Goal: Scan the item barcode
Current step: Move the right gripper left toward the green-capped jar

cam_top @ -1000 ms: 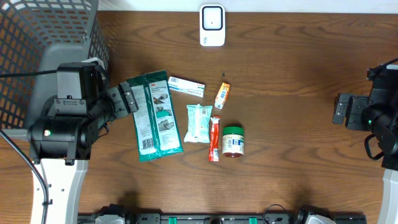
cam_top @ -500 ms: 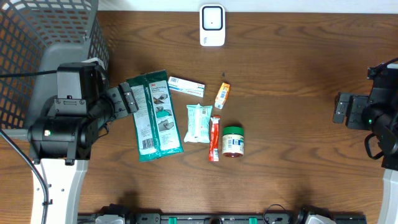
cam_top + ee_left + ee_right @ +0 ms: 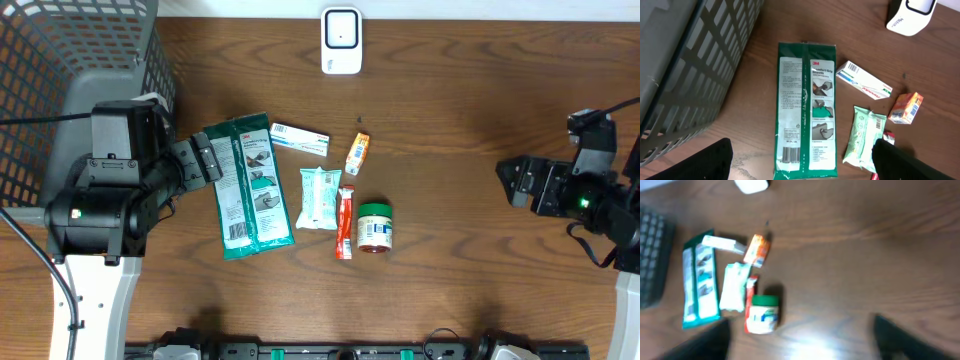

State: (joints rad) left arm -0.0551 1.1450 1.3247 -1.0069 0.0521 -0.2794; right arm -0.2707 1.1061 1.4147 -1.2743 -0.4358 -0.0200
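The green-lidded jar (image 3: 375, 227) lies well below the white scanner (image 3: 341, 40). It looks rigid, light and apt to roll, so grip across its body. The left pincer (image 3: 207, 160) and right pincer (image 3: 508, 182) both gape empty.

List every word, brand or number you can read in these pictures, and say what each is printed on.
"3M": green packet, top of its right panel.
"Comfort Grip": same packet, just below; its finer print is too small.
White box: barcode and red wording, too small to read.
White scanner: grey word on its side, blurred.
Orange box, wipes pack, jar: print unreadable.
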